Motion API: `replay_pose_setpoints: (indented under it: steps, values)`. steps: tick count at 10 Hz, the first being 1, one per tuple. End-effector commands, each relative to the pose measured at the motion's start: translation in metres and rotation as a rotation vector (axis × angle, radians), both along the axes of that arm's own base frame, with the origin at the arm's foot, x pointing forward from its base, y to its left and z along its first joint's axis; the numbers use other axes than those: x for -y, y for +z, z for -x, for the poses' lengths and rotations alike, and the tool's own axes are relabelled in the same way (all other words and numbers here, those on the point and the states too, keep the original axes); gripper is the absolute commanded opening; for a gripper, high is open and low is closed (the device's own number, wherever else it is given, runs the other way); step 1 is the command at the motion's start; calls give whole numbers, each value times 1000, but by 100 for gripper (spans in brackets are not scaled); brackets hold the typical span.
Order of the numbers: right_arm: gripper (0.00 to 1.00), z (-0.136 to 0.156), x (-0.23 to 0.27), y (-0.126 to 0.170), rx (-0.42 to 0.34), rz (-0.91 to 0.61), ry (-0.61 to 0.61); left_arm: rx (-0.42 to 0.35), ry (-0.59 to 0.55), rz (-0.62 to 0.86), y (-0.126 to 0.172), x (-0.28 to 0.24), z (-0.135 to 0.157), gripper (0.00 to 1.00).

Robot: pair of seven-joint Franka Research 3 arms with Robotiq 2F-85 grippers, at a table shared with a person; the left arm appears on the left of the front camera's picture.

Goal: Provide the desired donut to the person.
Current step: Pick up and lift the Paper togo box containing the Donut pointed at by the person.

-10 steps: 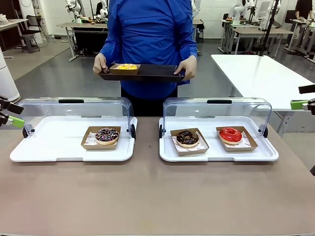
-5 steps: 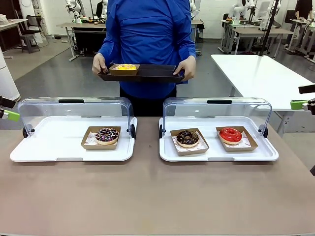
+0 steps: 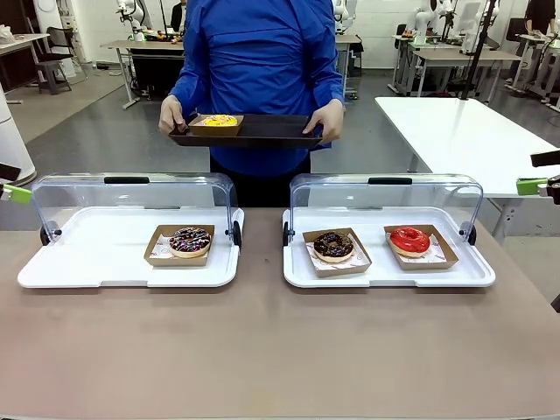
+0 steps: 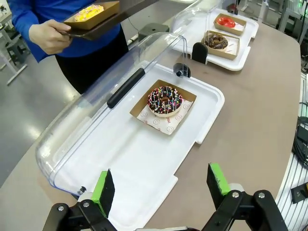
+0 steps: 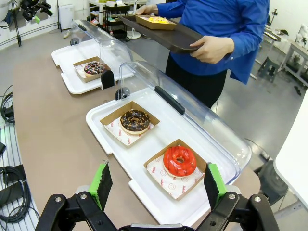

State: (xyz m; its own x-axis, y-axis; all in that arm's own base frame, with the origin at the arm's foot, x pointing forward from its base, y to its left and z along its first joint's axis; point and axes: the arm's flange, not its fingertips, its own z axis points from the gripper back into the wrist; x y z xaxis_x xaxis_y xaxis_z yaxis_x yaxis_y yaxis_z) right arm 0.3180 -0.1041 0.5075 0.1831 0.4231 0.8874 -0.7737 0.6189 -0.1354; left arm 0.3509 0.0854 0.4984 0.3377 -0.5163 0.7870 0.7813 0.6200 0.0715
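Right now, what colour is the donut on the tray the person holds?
Yellow; the donut shows best in the left wrist view.

Blue-coated person (image 3: pixel 258 70) upright at far side, with dark tray (image 3: pixel 273 129)

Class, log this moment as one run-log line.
left gripper: open, empty | right gripper: open, empty | person: holds tray with yellow donut | table: sprinkled donut, chocolate donut, red donut
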Motion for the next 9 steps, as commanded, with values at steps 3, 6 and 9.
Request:
replay_pose_setpoints:
  steps: [3,6,9]
  values:
    - [100,-5,-1,-2,27,-21,8,67,-1,-1,0,4,4,100]
    - [100,-5,-1,-2,27,-21,8,84,12,13,0,6,1,100]
    - [100,-5,-1,-2,27,-21,8,37,9,-10,7,1,-1,100]
